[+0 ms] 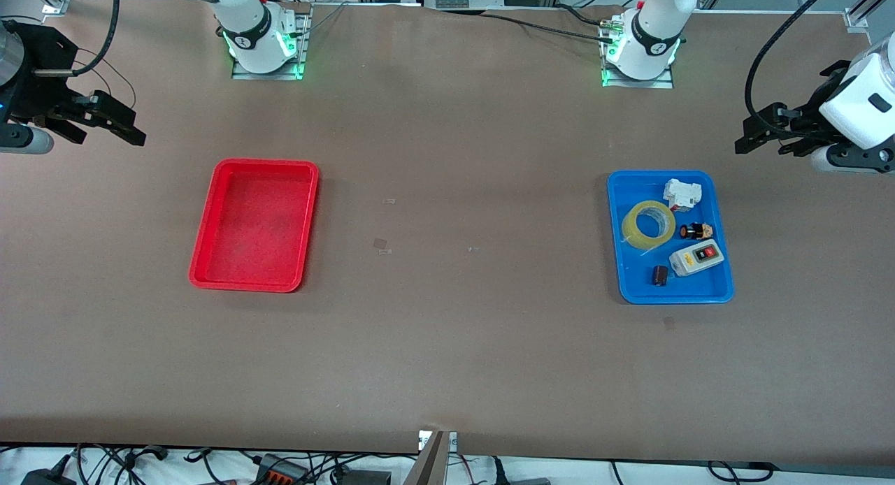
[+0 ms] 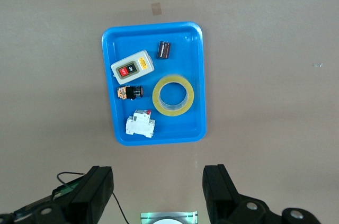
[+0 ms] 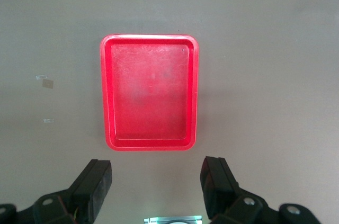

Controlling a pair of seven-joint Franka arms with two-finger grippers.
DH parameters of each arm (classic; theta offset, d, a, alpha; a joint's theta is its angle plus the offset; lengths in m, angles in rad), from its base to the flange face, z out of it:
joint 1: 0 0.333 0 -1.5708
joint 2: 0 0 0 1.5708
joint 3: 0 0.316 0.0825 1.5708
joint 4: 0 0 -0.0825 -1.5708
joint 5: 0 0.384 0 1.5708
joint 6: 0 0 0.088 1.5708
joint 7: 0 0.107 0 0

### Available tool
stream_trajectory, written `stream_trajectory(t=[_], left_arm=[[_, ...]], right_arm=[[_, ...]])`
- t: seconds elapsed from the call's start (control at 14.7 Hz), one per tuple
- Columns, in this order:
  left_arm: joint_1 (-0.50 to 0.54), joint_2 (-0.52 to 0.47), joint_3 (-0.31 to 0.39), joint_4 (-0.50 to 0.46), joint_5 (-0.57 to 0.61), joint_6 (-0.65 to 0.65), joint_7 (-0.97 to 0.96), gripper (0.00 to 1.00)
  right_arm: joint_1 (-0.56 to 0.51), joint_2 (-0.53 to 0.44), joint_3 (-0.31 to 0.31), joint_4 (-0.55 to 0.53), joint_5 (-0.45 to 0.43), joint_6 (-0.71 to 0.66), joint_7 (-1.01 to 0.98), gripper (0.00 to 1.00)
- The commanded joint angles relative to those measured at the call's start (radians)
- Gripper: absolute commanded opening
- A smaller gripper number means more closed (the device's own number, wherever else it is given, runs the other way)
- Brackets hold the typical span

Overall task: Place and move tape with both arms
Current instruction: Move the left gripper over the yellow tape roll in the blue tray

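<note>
**Tape lies in the blue tray, both pincers released and raised**

Tape (image 1: 648, 223), a translucent yellow ring, lies flat on the floor of the blue tray (image 1: 633, 289), resting untouched in the half of the tray toward the robots' edge of the tabletop (image 1: 447, 345).

Going across the front view from its first edge: the right pincer (image 1: 105, 125) hangs in the air over the tabletop's end on the right arm's side, toward the corner by the robots' edge, its fingers spread apart and holding nothing. Next comes the red tray (image 1: 210, 275), sitting on the right arm's half of the tabletop with nothing in it. Small scraps of clear film (image 1: 382, 245) lie on the bare middle of the tabletop.

The blue tray sits on the left arm's half. With the tape it holds a white breaker block (image 1: 682, 193) just beside the tape and closest to the robots' edge, a small black-and-orange push button (image 1: 696, 231) beside the tape, a grey switch box (image 1: 696, 257) with red and yellow markings, and a small dark cylinder (image 1: 659, 275) in the tray's portion nearest the front camera.

The left pincer (image 1: 765, 137) hangs over the tabletop's end on the left arm's side, fingers apart, gripping nothing.
</note>
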Motion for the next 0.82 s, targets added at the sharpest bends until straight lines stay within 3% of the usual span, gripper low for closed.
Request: stream_trajectory(t=[0.0,0.48,0.75], left_arm=[[0.003,-0.016,-0.002,-0.002,0.014,-0.004,0.019,1.00],[0.032,-0.016,-0.001,-0.069,0.017,0.007,0.021,1.00],[0.037,-0.068,-0.001,-0.383,0.017,0.311,0.021,1.00]], right_arm=[[0.007,-0.005,0.001,0.000,0.002,0.008,0.013,0.99],[0.007,0.006,0.004,0.000,0.002,0.008,0.007,0.99],[0.004,0.013,0.004,0.000,0.002,0.016,0.004,0.99]])
